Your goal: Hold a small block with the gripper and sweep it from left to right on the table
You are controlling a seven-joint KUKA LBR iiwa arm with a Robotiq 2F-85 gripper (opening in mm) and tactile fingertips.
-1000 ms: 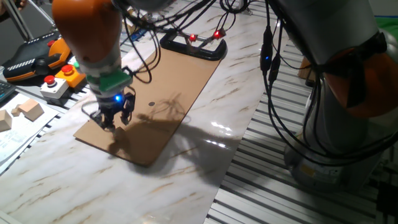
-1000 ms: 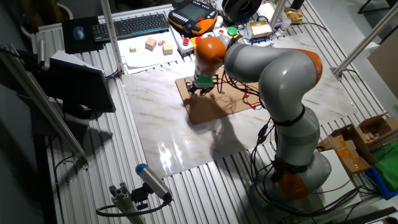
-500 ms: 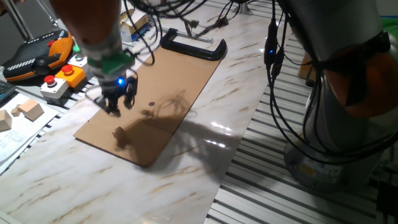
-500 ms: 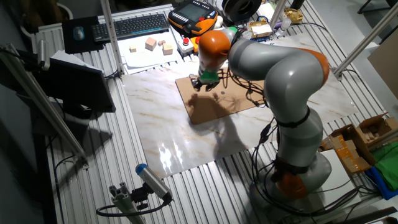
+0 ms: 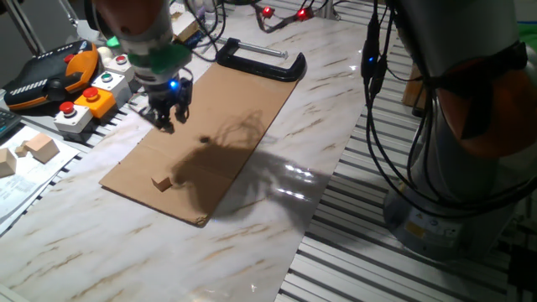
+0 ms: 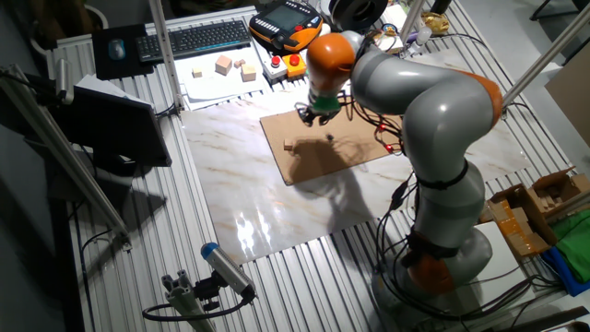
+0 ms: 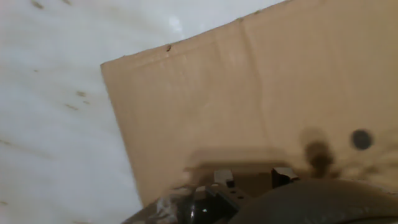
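One fixed view shows the gripper point(image 5: 169, 120) raised above the far part of the cardboard point(image 5: 220, 117) — nothing held. Its fingers hang apart, about a third open. The block point(image 5: 162, 182) lies loose on the cardboard near its front corner, at about 6 o'clock from the gripper and well apart from it. The table point(image 5: 277, 226) surrounds the sheet; a clamp point(image 5: 260, 60) sits at the far edge. Judgement: the grasp is not made. Next move calls for returning over the block, fingers parted, then descending squarely — it is tiny.
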